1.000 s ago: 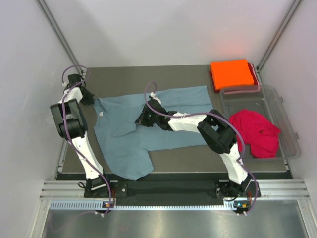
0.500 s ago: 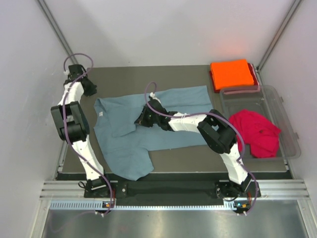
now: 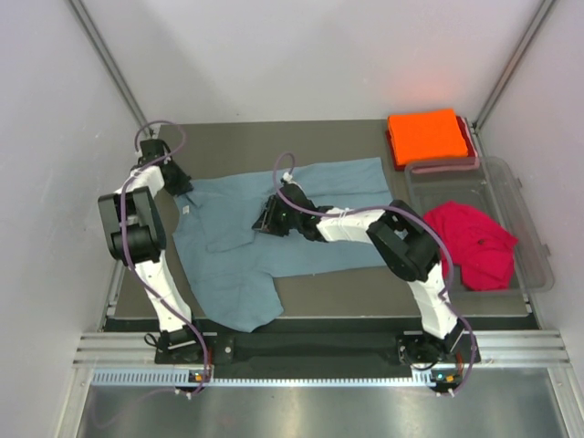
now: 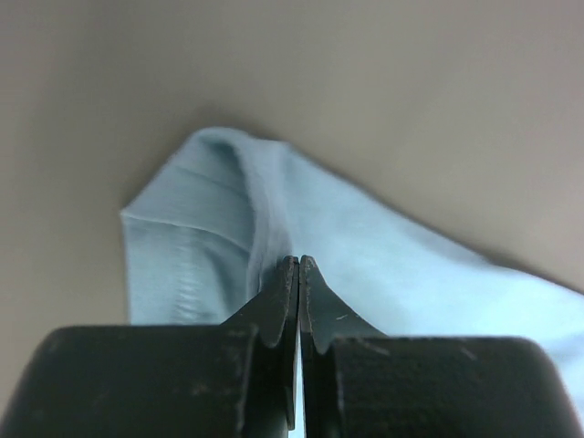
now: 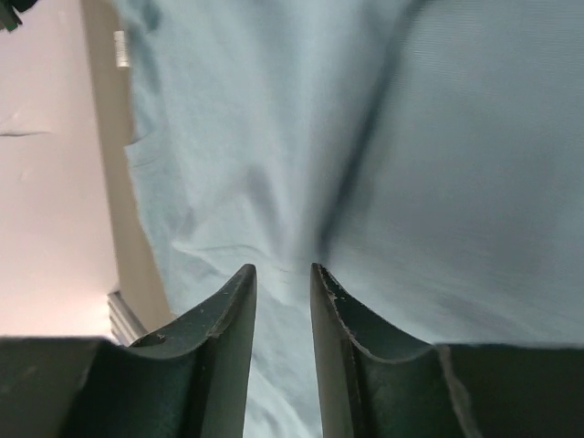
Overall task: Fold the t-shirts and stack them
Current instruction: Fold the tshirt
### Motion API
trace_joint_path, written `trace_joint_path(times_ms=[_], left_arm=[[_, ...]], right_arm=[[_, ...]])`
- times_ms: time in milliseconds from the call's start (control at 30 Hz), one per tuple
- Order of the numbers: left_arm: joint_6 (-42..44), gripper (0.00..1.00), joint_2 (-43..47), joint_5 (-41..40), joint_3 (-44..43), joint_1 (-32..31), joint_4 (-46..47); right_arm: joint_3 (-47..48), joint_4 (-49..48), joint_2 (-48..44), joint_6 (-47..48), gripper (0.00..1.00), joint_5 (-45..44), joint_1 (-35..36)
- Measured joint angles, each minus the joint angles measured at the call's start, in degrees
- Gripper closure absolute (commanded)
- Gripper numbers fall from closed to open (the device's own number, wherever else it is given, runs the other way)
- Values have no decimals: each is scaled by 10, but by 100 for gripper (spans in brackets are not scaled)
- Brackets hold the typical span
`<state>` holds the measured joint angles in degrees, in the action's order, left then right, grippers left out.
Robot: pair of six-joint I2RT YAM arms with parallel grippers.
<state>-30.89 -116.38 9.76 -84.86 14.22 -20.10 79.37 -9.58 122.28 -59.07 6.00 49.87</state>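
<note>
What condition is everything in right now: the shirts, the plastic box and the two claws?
grey-blue t-shirt: spread out on the table, not folded up.
orange t-shirt: neatly folded, at the far right corner.
red t-shirt: crumpled, lying in the tub.
clear tub: open, no lid on it.
left gripper: shut, at a corner of the grey-blue t-shirt.
right gripper: open a little, over the grey-blue t-shirt.

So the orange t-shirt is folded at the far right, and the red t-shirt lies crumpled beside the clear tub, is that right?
Not quite: the red t-shirt lies crumpled inside the clear tub, not beside it, as the top external view shows. The orange t-shirt is indeed folded at the far right.
</note>
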Motion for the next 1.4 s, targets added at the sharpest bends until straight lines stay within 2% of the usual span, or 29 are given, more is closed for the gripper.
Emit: trace_joint_path(times_ms=[233,400,567,933,1267,1367,1400], left_arm=[[4,100,-33,-46,-3,0,5],[4,100,-40,-79,-15,-2,7],[4,100,-65,-93,-51,-2,7],[10,100,-121,-103,-129,-2,8],[7,100,-189,-85,-231,-3,13],[9,94,-204,-73,-258,-3,9],[11,87,-204,-72,-259,-3,3]], right_arm=[[-40,37,-42,56,66,27,-66],[8,76,-47,106,67,47,-148],[50,81,-35,131,72,45,-207],[134,142,70,150,77,7,-273],[173,191,81,154,77,-53,-310],[186,195,87,159,76,-53,-313],[188,195,87,164,75,-52,-314]])
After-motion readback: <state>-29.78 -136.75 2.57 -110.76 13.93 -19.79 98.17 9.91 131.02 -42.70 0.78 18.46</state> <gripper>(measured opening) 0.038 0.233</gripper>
